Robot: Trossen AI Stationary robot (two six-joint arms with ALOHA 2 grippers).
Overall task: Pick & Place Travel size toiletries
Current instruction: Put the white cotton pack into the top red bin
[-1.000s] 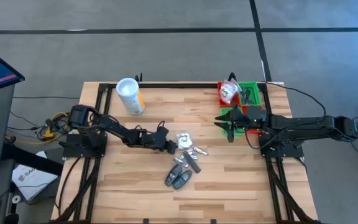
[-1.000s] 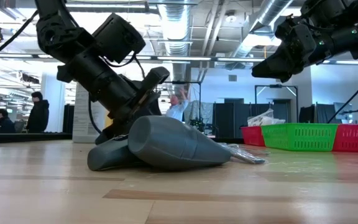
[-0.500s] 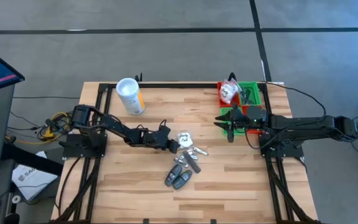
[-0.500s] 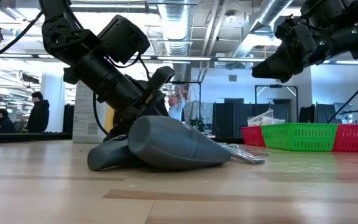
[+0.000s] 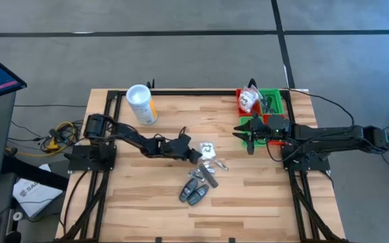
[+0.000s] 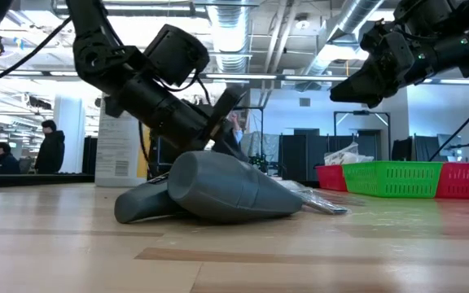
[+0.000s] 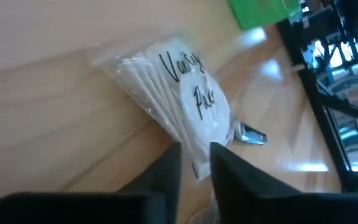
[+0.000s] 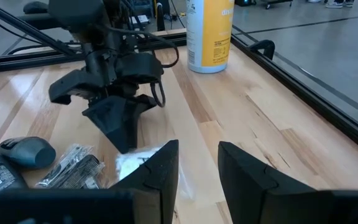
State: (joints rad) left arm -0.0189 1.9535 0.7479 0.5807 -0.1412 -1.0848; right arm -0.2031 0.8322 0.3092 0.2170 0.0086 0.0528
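Note:
A white clear-wrapped packet lies flat on the wooden table near its middle. My left gripper reaches it from the left, slanting down, and is closing on its edge; the right wrist view shows the gripper with its tips on the packet. More toiletries lie just nearer: dark grey little bottles and small clear packets. My right gripper hangs open above the table beside the bins, with nothing between its fingers. My left gripper has the packet's left-hand edge between its two fingertips. The fingers come slanting down from the table's left. The packet lies flat on the table, its far part spread out beyond the fingers.
Red and green bins stand at the far right, one red bin holding a white packet. A white canister with a yellow label stands at the far left. Bare wood lies along the near edge.
My left gripper has gone toward the table's right edge and a little down, onto the white packet. The packet has slid a short way to the right along the table.

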